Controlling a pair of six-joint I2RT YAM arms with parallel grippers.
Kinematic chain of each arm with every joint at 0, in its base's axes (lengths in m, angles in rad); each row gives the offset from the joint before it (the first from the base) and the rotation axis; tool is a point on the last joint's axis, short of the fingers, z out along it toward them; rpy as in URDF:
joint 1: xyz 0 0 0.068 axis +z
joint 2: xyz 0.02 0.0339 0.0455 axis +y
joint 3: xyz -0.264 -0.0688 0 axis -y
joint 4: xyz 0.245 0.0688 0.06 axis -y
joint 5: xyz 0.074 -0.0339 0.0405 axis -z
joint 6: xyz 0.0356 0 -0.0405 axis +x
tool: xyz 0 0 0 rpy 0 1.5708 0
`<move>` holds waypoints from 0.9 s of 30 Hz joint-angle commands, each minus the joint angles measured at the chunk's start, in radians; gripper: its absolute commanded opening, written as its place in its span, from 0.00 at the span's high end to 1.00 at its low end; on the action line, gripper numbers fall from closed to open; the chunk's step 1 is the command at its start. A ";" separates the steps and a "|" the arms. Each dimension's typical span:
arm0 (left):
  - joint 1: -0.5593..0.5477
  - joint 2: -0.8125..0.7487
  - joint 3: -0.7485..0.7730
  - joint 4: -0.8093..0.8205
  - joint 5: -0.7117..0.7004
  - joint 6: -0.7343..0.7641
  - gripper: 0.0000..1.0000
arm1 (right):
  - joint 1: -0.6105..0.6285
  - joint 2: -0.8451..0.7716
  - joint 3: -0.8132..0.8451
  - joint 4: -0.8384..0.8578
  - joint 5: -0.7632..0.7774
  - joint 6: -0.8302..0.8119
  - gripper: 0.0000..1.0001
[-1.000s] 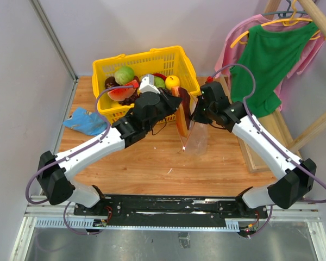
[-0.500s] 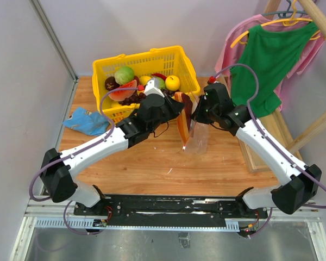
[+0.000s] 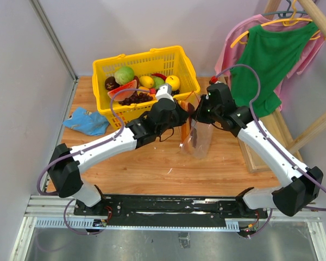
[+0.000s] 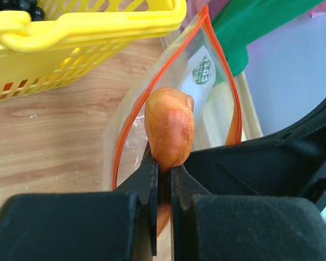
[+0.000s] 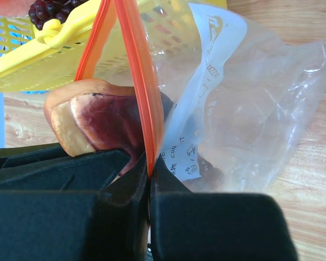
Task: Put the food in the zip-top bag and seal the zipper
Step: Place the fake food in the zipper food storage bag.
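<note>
Orange-brown, with a dark red sausage in its bun, the hot dog [image 4: 169, 128] is clamped between the fingers of my left pincer [image 4: 164, 169], right at the open mouth of the clear bag [image 5: 261, 103]. Whether it has passed the rim I cannot tell. My right pincer [image 5: 150, 182] is closed tight on the bag's red-orange zipper strip [image 5: 143, 81], holding that edge up above the wooden table [image 3: 152, 163]. Just behind stands the yellow basket [image 3: 182, 60].

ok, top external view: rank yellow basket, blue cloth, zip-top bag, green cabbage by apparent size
1. yellow basket, clearly largest
2-3. blue cloth and zip-top bag: look about alike, and the bag is partly hidden, so not ranked
4. green cabbage, smallest
</note>
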 commanded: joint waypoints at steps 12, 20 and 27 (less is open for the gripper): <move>-0.039 0.081 0.117 -0.051 0.093 0.180 0.67 | -0.010 -0.038 -0.038 0.113 -0.151 -0.078 0.99; -0.039 0.090 0.145 -0.064 0.082 0.218 0.51 | -0.010 -0.047 -0.049 0.113 -0.162 -0.095 0.99; -0.038 0.081 0.206 -0.139 0.059 0.251 0.44 | -0.010 -0.048 -0.049 0.098 -0.124 -0.097 0.99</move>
